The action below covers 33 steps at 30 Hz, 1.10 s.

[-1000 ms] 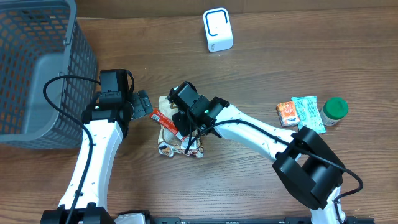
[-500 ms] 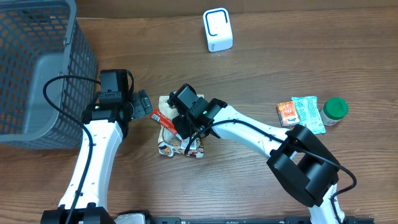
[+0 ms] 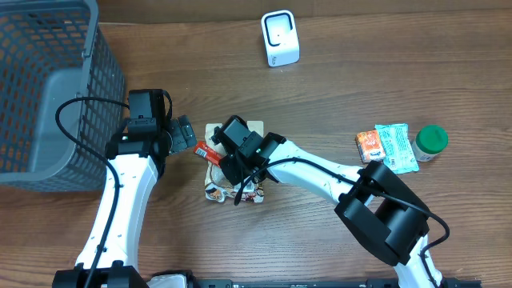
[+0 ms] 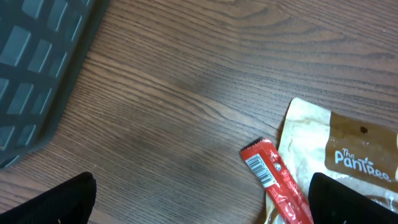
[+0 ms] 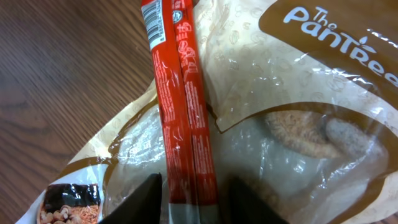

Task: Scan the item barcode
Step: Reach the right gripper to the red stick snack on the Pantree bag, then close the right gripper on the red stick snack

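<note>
A thin red snack stick (image 5: 183, 106) with a barcode at its end lies across a tan snack bag (image 5: 298, 93) at the table's middle. My right gripper (image 5: 196, 202) is down over it with one finger on each side of the stick. The jaws are narrow, and a small gap still shows on the right side. From overhead, the stick (image 3: 206, 151) pokes out left of the right gripper (image 3: 228, 160). My left gripper (image 4: 205, 205) hovers wide open just left of the stick (image 4: 277, 180), holding nothing. The white scanner (image 3: 280, 38) stands at the back.
A grey mesh basket (image 3: 48, 88) fills the far left corner. At the right lie an orange packet (image 3: 370, 146), a teal packet (image 3: 396, 146) and a green-lidded jar (image 3: 430, 142). The left arm stands close beside the right wrist.
The right wrist has moved slightly lower over the bag and its jaws have narrowed around the red stick. The left arm has not moved.
</note>
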Each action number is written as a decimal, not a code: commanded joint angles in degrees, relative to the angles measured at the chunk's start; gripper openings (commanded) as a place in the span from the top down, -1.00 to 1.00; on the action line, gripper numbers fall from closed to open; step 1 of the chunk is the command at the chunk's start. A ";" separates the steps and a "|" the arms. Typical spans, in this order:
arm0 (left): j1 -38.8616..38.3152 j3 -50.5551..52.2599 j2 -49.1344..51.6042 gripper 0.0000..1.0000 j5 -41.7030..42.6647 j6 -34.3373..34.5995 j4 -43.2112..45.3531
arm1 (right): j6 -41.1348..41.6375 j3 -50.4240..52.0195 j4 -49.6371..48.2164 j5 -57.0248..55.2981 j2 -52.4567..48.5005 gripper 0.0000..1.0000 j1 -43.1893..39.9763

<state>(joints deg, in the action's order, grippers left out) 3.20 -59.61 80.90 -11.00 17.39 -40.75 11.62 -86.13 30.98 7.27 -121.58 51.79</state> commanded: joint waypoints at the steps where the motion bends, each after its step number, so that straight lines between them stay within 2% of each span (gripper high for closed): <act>1: 0.00 -0.61 0.07 -1.00 -0.57 -0.24 0.07 | 0.31 0.63 1.09 0.52 -1.99 0.63 0.50; 3: 0.00 -0.61 0.07 -0.99 -0.55 -0.24 0.07 | 0.31 0.50 0.96 0.52 -1.97 0.87 0.50; 9: 0.00 -0.61 0.07 -1.00 -0.55 -0.24 0.07 | 0.28 -1.03 1.53 0.50 -0.96 0.93 0.24; 16: 0.00 -0.61 0.07 -1.00 -0.55 -0.24 0.07 | -1.95 -2.14 3.23 0.20 5.64 0.93 0.22; 20: 0.00 -0.61 0.07 -1.00 -0.55 -0.24 0.09 | -2.97 -2.14 8.22 -4.50 9.05 0.93 0.20; 26: 0.00 -0.61 0.07 -0.99 -0.55 -0.24 0.07 | -0.31 -1.05 13.60 -5.84 9.11 0.93 0.22; 33: 0.00 -0.61 0.07 -1.00 -0.55 -0.24 0.07 | 2.12 3.72 13.46 -5.46 8.96 0.92 0.22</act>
<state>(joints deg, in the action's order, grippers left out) 3.20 -59.61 80.90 -11.00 17.37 -40.75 12.45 -84.20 44.93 2.39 -113.32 51.90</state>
